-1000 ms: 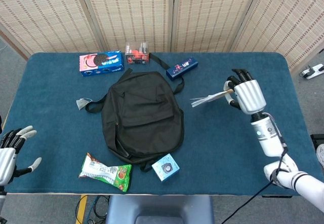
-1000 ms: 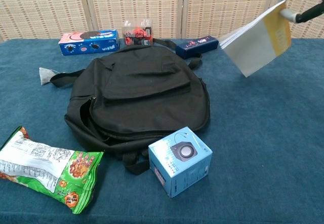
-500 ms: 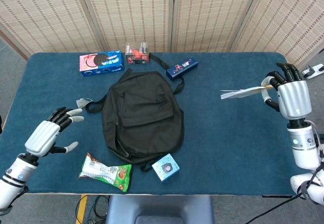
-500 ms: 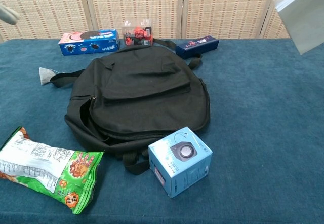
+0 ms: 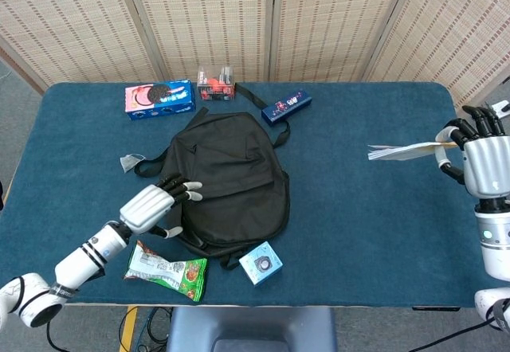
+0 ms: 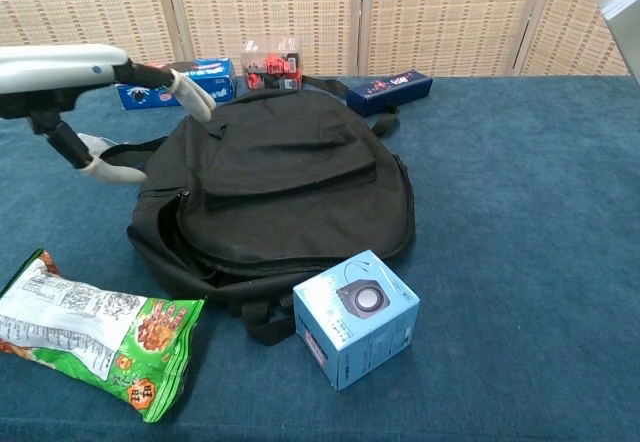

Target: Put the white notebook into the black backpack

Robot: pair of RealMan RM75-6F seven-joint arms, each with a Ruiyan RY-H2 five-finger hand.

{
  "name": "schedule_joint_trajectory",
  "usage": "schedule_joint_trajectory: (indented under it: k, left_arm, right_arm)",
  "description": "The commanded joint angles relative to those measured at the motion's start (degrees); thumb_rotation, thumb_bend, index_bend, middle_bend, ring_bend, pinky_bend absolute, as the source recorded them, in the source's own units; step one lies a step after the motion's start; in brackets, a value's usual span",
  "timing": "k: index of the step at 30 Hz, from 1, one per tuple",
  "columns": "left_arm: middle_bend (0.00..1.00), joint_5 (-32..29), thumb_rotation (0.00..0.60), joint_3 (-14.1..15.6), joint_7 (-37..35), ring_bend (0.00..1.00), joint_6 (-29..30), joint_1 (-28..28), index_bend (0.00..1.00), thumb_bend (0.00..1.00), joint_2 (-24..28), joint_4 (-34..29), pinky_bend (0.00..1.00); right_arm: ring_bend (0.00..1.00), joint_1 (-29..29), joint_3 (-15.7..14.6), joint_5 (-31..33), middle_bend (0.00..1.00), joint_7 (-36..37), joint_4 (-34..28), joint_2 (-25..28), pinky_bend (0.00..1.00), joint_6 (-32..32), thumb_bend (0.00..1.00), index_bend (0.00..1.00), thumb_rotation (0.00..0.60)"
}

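Holding the white notebook [image 5: 402,151] aloft at the table's right edge in our right hand [image 5: 482,161], well apart from the black backpack [image 5: 227,181], we reach our left hand [image 5: 151,206], fingers spread and empty, to its zipper side; open the bag wide first.

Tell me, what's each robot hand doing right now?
Left robot hand open, over black backpack's left edge. Right robot hand holds white notebook aloft, far right. Backpack looks partly open.
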Motion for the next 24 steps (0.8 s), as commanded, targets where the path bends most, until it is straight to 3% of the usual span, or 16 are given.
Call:
schedule_joint_trajectory:
  k: [1, 9, 24]
  left_arm:
    - [0.13, -2.5, 0.6, 0.0, 3.3, 0.11, -3.2, -2.7, 0.26, 0.27, -3.2, 2.1, 0.03]
    - [0.13, -7.2, 0.6, 1.2, 11.4, 0.11, -8.1, -6.0, 0.23, 0.27, -8.7, 5.5, 0.03]
    - [0.13, -14.9, 0.6, 2.5, 20.2, 0.1, -10.8, -8.6, 0.19, 0.27, -14.7, 8.3, 0.03]
  right_arm:
    - [0.18, -0.3, -0.1, -0.3, 0.43, 0.0, -0.2, 0.0, 0.16, 0.2, 0.53, 0.71, 0.6]
    - [0.18, -0.9, -0.1, -1.1, 0.43, 0.5, -0.6, 0.1, 0.16, 0.5, 0.53, 0.71, 0.6]
    - [0.18, -2.1, -0.2, -1.6, 0.43, 2.5, -0.1, 0.0, 0.16, 0.8, 0.52, 0.71, 0.6]
